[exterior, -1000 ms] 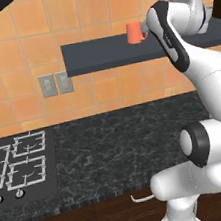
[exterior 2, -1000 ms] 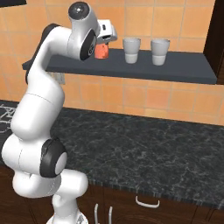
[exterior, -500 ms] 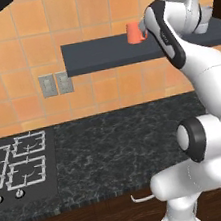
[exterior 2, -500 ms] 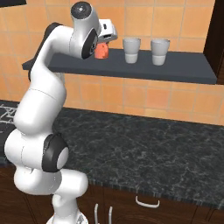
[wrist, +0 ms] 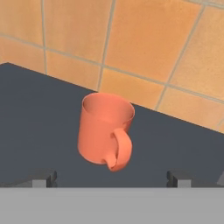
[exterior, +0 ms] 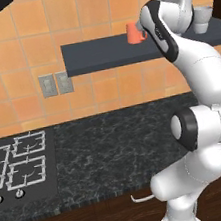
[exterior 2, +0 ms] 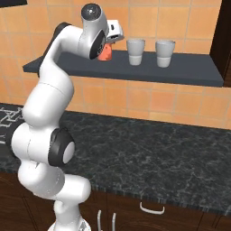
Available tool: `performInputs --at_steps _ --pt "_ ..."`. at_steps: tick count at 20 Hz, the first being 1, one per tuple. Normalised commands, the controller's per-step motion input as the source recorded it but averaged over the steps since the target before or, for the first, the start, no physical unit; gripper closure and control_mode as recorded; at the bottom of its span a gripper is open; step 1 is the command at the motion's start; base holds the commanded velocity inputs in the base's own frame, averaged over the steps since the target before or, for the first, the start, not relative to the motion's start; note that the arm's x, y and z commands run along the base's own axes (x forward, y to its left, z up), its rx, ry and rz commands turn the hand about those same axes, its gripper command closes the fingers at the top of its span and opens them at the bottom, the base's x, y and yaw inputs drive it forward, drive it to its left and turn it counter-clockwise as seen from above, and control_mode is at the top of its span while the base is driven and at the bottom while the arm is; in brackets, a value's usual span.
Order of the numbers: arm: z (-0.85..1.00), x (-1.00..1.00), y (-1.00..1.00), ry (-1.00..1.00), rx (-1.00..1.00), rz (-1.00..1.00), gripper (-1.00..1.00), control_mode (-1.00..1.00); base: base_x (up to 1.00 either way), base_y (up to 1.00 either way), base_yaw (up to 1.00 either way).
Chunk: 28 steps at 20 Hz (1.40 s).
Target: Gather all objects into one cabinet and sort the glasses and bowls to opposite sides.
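Mug stands upright mid-shelf, between wide-open jaws.

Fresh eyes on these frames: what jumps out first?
The red-orange mug stands upright on the dark grey floating shelf, handle toward the hand camera, framed between the open gripper finger tips. Two pale cups stand farther right along the shelf, above the black stone counter.

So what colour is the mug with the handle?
Red-orange all over; the mug shows best in the hand view.
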Motion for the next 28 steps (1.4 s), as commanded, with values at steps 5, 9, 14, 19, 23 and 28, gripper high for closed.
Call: performInputs --at_steps 5,9,14,19,23,28 --pt "0.00 0.18 -0.13 0.00 0.00 0.00 -1.00 -1.00 0.00 0.00 0.00" --pt "-0.01 0.01 0.02 0.00 0.00 0.00 -1.00 -1.00 0.00 0.00 0.00" --pt "-0.17 0.00 0.01 0.00 0.00 0.00 -1.00 -1.00 0.00 0.00 0.00" --pt "-0.21 0.01 0.00 0.00 0.00 0.00 -1.00 -1.00 0.00 0.00 0.00" --pt "-0.11 0.14 0.00 0.00 0.00 0.00 -1.00 -1.00 0.00 0.00 0.00" --pt "-0.04 0.27 0.00 0.00 0.00 0.00 -1.00 -1.00 0.00 0.00 0.00"
